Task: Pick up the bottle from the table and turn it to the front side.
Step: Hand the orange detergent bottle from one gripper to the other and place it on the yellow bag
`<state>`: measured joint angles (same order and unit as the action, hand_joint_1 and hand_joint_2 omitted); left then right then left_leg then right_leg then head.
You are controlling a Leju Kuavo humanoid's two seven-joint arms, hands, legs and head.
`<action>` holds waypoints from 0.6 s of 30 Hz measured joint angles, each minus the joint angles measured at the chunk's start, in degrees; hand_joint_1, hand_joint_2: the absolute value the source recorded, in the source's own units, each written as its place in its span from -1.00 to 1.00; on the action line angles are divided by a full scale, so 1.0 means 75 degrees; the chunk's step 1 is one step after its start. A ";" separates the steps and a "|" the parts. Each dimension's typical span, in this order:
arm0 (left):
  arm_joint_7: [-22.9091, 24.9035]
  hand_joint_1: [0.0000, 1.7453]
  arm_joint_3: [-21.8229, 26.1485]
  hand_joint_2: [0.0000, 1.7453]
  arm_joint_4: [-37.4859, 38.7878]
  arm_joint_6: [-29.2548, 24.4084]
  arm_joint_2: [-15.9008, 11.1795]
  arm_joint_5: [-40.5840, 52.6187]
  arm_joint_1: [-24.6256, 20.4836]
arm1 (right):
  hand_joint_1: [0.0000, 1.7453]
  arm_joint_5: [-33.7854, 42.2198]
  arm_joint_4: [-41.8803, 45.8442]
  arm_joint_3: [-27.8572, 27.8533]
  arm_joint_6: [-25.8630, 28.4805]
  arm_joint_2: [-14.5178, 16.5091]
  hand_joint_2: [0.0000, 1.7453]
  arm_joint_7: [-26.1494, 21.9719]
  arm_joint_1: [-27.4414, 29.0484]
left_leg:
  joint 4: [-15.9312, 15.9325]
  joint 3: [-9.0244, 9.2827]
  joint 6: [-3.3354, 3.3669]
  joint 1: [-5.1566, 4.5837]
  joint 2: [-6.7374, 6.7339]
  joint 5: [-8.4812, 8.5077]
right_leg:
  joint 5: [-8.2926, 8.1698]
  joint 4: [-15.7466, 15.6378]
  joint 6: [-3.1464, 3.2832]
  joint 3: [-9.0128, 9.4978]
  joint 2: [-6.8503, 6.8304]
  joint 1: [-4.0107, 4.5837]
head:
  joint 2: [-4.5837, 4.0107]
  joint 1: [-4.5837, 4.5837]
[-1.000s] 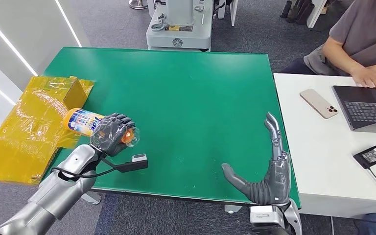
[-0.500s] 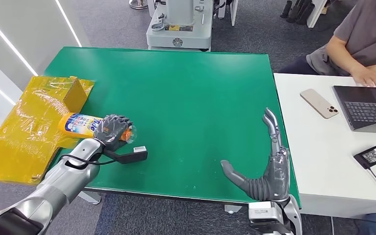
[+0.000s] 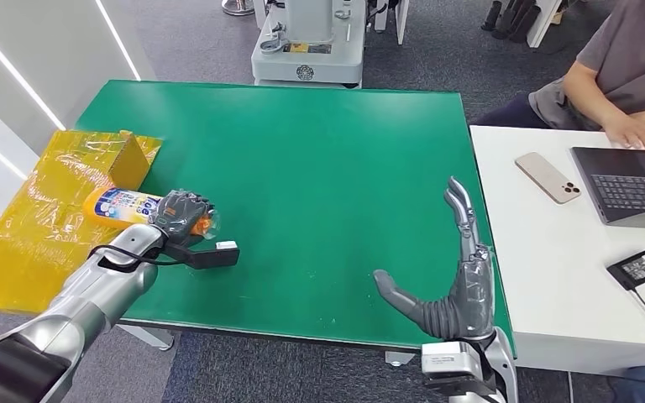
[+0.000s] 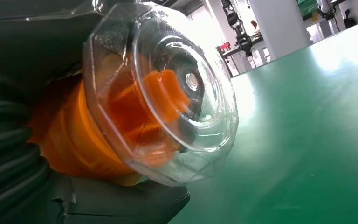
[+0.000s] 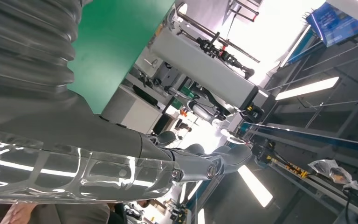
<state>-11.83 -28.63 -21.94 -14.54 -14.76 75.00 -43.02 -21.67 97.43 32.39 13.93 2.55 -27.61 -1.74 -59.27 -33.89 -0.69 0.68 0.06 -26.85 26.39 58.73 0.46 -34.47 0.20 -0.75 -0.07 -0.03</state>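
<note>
Two hands on record. Left hand [image 3: 182, 215]: fingers [image 3: 191, 203] wrapped around the bottle [image 3: 126, 206], held lying sideways at the green tabletop's [image 3: 319, 168] 9 o'clock edge, clear cap [image 4: 161, 93] over orange nozzle pointing toward 3 o'clock. Yellow wrapped box [image 3: 59, 210] just beside the bottle's base. Right hand [image 3: 458, 281]: fingers [image 3: 462, 214] spread, holding nothing, at the 4 o'clock corner. White desk [image 3: 546, 277] beyond carries phone [image 3: 547, 177] and laptop [image 3: 630, 180].
</note>
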 joint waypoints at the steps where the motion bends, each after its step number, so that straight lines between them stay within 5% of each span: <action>1: 0.0112 1.00 -0.0007 1.00 0.0034 0.0047 -0.0031 0.0051 -0.0016 | -1.00 -0.0006 0.0007 0.0000 -0.0009 0.0006 1.00 0.0002 -0.0001 | 0.0000 0.0000 0.0000 0.0000 -0.0004 0.0000 | 0.0000 0.0001 0.0000 0.0000 0.0004 0.0000 | 0.0000 0.0001; 18: 0.0442 1.00 -0.0021 1.00 0.0422 0.0111 -0.0715 0.0134 0.0134 | -1.00 -0.0141 0.0184 -0.0005 -0.0086 0.0039 1.00 0.0090 0.0102 | 0.0000 -0.0003 -0.0001 -0.0001 -0.0012 -0.0001 | 0.0000 0.0001 0.0000 -0.0006 0.0013 0.0000 | 0.0000 0.0001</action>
<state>-8.52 -28.79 -18.78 -13.70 -20.13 76.00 -42.01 -22.72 98.82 32.35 13.28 2.84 -26.93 -0.97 -59.27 -33.91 -0.70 0.67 -0.03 -26.85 26.39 58.74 0.46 -34.52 0.30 -0.75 -0.07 -0.02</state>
